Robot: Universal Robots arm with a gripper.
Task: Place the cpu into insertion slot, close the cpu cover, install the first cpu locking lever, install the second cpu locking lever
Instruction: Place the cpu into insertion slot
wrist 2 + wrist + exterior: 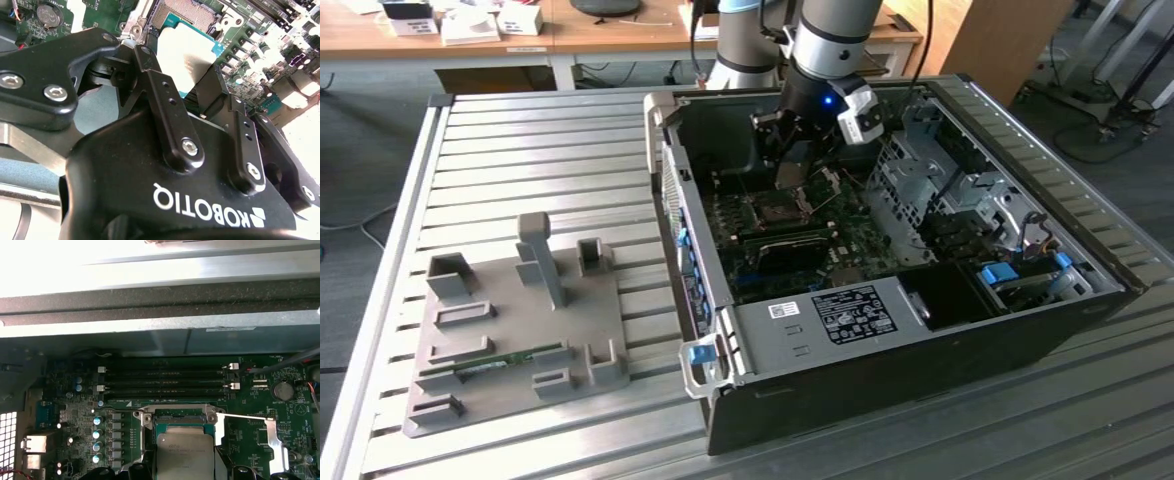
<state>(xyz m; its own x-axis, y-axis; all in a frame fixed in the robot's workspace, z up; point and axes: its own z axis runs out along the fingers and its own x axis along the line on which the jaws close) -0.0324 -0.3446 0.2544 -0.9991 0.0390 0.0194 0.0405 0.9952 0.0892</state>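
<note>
My gripper (181,64) is shut on the cpu (187,50), a flat square chip with a pale silvery face and a teal edge, clamped between two black fingers (157,90). In the first wrist view the cpu (185,452) hangs just above the open insertion slot (180,415) on the green board, partly overlapping it. A thin silvery metal piece (276,440) stands raised beside the slot; it looks like the opened cpu cover, but I cannot tell for sure. In the exterior view the gripper (797,165) is low inside the computer case, over the socket (781,207).
Memory slots (165,382) and a coin battery (284,389) lie beyond the socket. The case wall (674,170), drive cage (921,170) and labelled power supply (854,315) ring the board. A grey fixture plate (520,330) sits on the slatted table at the exterior view's left.
</note>
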